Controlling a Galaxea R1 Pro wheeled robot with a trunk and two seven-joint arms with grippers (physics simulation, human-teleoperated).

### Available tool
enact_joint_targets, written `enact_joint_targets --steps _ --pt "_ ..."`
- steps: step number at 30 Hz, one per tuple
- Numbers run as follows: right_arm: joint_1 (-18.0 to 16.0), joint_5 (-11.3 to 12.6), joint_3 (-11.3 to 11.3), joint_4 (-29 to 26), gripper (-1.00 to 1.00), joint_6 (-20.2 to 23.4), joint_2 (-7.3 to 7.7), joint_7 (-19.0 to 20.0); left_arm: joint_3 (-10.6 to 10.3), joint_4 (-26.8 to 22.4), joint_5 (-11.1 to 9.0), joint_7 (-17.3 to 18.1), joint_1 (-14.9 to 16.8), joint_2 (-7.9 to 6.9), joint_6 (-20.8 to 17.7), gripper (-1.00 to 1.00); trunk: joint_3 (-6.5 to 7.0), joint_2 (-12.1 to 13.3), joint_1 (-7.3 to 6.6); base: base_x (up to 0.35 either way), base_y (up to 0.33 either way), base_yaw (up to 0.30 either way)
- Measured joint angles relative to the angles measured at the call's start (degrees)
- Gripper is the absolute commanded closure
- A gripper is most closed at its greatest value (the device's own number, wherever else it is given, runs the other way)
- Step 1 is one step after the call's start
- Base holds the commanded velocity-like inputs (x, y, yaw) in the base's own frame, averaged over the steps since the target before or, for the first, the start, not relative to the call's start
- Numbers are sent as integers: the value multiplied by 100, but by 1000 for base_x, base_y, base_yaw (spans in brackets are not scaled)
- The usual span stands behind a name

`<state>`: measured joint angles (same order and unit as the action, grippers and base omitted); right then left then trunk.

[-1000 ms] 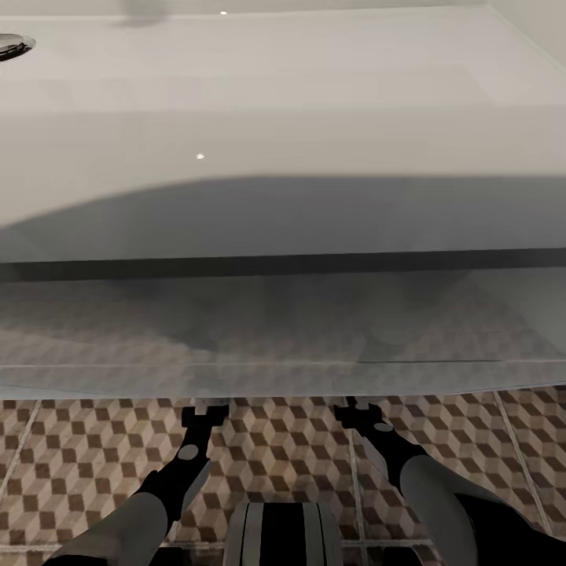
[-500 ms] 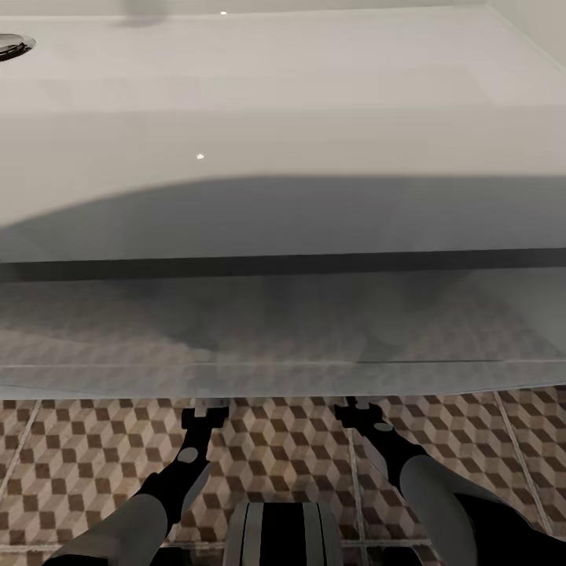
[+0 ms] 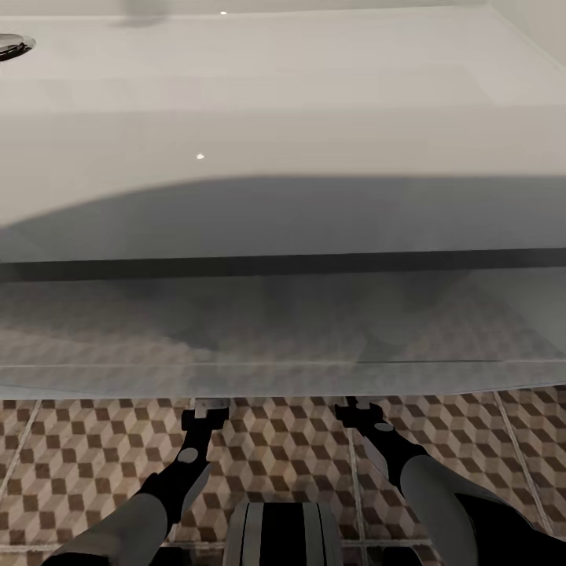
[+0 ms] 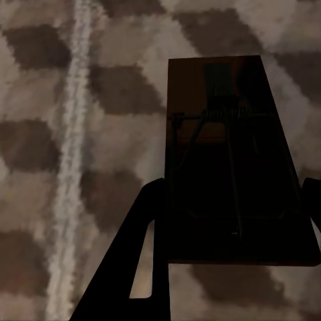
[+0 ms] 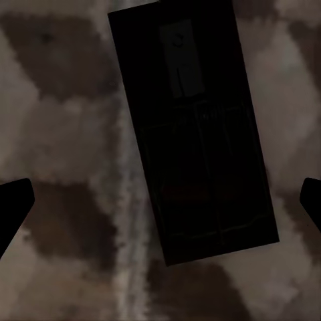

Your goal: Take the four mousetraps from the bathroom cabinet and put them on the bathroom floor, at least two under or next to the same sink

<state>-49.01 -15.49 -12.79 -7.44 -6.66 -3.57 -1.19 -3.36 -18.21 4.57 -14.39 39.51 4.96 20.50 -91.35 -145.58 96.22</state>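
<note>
Under the white sink [image 3: 275, 79], both my arms reach low over the cube-patterned bathroom floor [image 3: 79, 456]. In the left wrist view a dark brown mousetrap [image 4: 227, 167] with wire parts sits between the fingers of my left gripper [image 4: 234, 194], which is shut on its long edges just above the tiles. In the right wrist view a second mousetrap [image 5: 194, 134] lies flat on the floor [image 5: 60, 134]. My right gripper [image 5: 164, 200] is open wide over it, its fingers clear of the board. In the head view the vanity's lower edge hides both grippers' fingers. The cabinet is out of view.
The glossy white vanity front [image 3: 275, 330] hangs right ahead and mirrors the tiles. A chrome drain [image 3: 12, 43] shows at the basin's far left. My left forearm [image 3: 185, 464] and right forearm [image 3: 393, 448] flank the trunk over open tile.
</note>
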Motion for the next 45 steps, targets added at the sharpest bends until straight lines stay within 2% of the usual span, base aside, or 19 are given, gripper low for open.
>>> enact_joint_targets --steps 6,7,45 --pt "0 0 0 1 -100 0 6 0 2 126 -1 0 70 -1 -63 100 0 0 0 0 0 0" --pt "0 0 0 1 -100 0 6 0 2 135 0 0 75 -1 -65 -100 0 0 0 0 0 0" --pt "0 3 0 3 -100 0 8 0 -3 88 33 -2 99 -2 -8 -100 0 0 0 0 0 0"
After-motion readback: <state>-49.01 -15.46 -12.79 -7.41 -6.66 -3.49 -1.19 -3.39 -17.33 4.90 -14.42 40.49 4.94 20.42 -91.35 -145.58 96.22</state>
